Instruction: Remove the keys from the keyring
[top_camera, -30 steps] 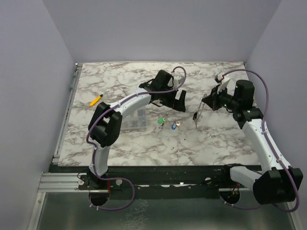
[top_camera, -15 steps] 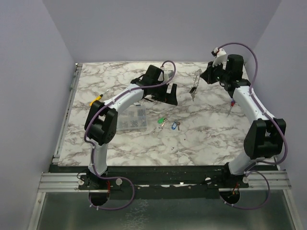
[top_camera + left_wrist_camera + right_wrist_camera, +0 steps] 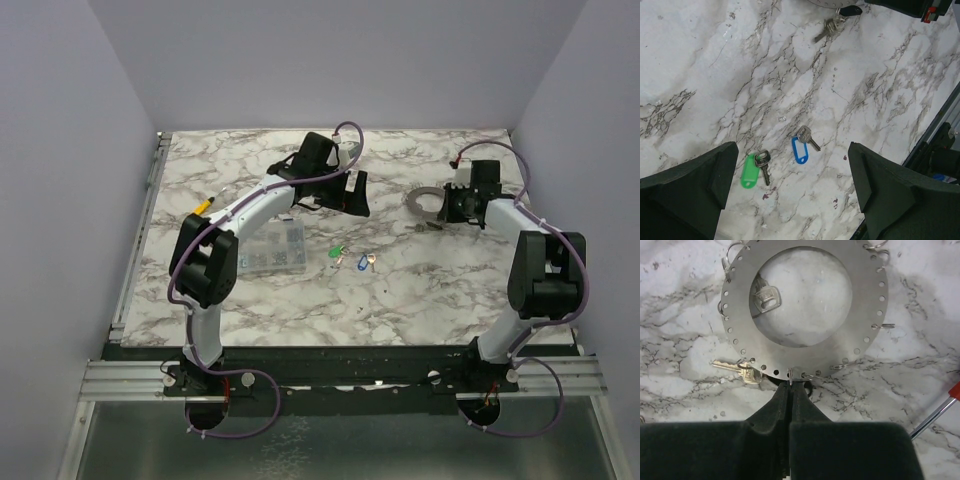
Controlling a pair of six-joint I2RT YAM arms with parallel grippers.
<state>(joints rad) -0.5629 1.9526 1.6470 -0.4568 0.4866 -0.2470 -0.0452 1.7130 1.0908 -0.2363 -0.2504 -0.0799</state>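
Note:
The keyring point(image 3: 867, 295) is a flat grey metal ring with a wide hole, lying on the marble at the right point(image 3: 421, 201). My right gripper point(image 3: 790, 385) point(image 3: 445, 207) is shut on a small wire loop at its near edge. A silver key point(image 3: 765, 297) shows through the hole and a brass key point(image 3: 740, 371) hangs at the rim. Two loose keys lie mid-table, one with a green tag point(image 3: 751, 170) point(image 3: 337, 254) and one with a blue tag point(image 3: 800, 149) point(image 3: 362, 262). My left gripper point(image 3: 792, 150) point(image 3: 353, 195) hovers open above them, holding nothing.
A clear compartment box point(image 3: 275, 248) sits under the left arm. A yellow tool point(image 3: 203, 207) lies near the table's left edge. A red-handled tool point(image 3: 950, 392) lies just right of the keyring. The marble table point(image 3: 300, 300) ends at a metal rail in front.
My right arm swung the hanging keyring up toward the back, then lowered it flat onto the table at the right. The left gripper drew back and to the left, still open.

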